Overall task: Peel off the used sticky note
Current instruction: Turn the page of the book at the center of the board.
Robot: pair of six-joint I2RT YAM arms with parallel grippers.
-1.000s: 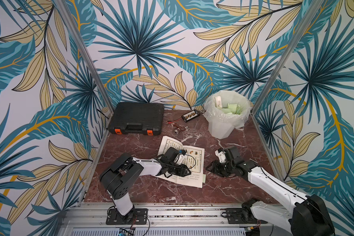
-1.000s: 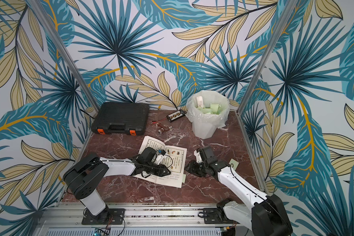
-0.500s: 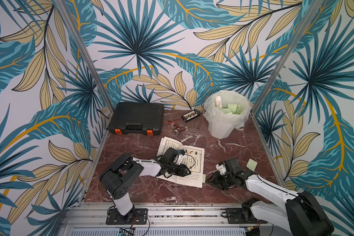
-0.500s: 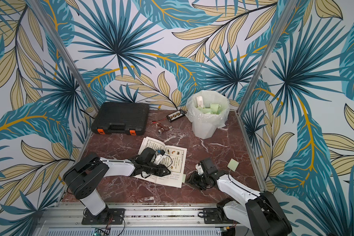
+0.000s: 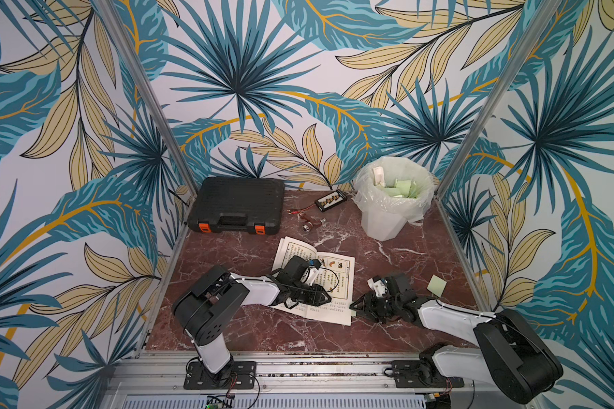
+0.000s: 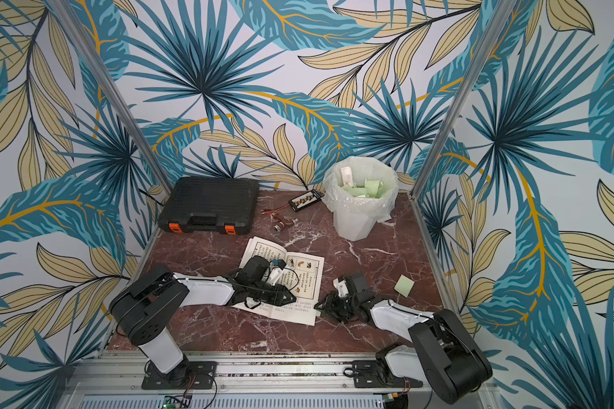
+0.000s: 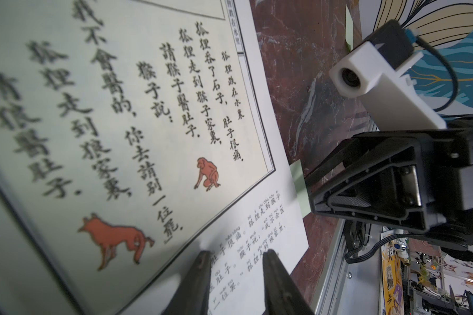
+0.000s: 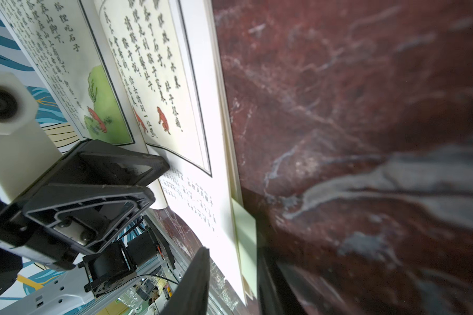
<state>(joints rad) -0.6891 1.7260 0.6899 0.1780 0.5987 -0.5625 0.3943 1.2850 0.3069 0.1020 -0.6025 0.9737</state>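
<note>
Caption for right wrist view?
Right gripper straddles the green sticky note at the edge of the open book; left gripper rests on its pages.

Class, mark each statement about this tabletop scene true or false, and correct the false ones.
1. The black case is closed. True.
2. The bin is empty. False: it holds green notes.
3. The left gripper rests on the open book. True.
4. A loose note lies on the book. False: the loose note lies on the table, apart from the book.
5. The right gripper hovers over the bin. False: it is at the book's edge, by a green tab.
</note>
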